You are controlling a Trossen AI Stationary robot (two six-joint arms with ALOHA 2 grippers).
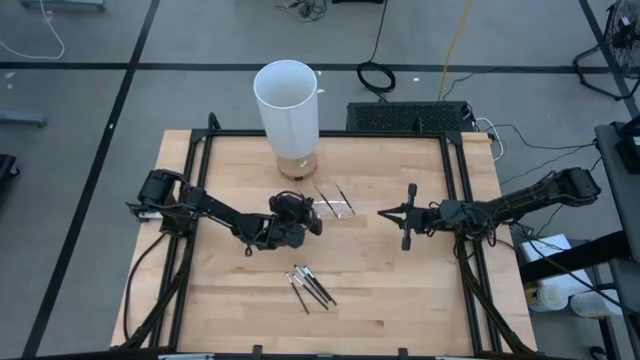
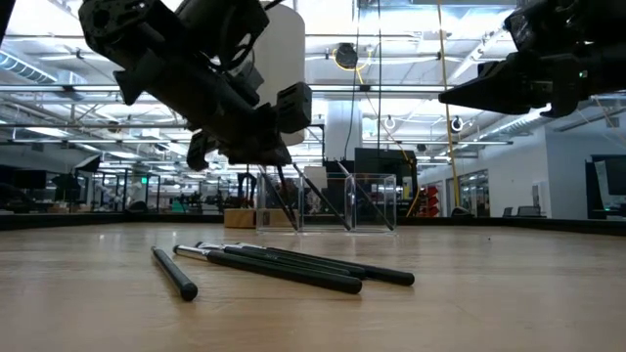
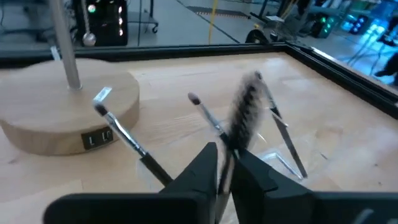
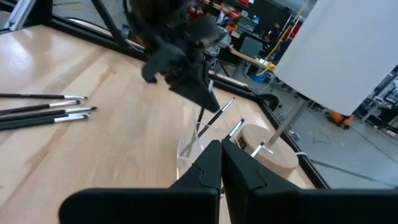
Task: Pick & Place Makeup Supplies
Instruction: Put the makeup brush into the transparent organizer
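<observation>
Gripping one makeup brush (image 3: 245, 112), left gripper (image 1: 312, 222) fingers (image 3: 202, 167) pinched on its handle above clear tray (image 1: 338, 207). Other brushes (image 1: 310, 285) lying grouped on surface (image 1: 400, 290). Right gripper (image 1: 384, 213) fingers clenched, empty, beside tray.

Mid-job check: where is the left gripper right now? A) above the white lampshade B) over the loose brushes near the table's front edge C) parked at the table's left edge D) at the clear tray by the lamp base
D: the left gripper sits at the clear tray, with a brush between its fingers; the loose brushes lie apart from it.
</observation>
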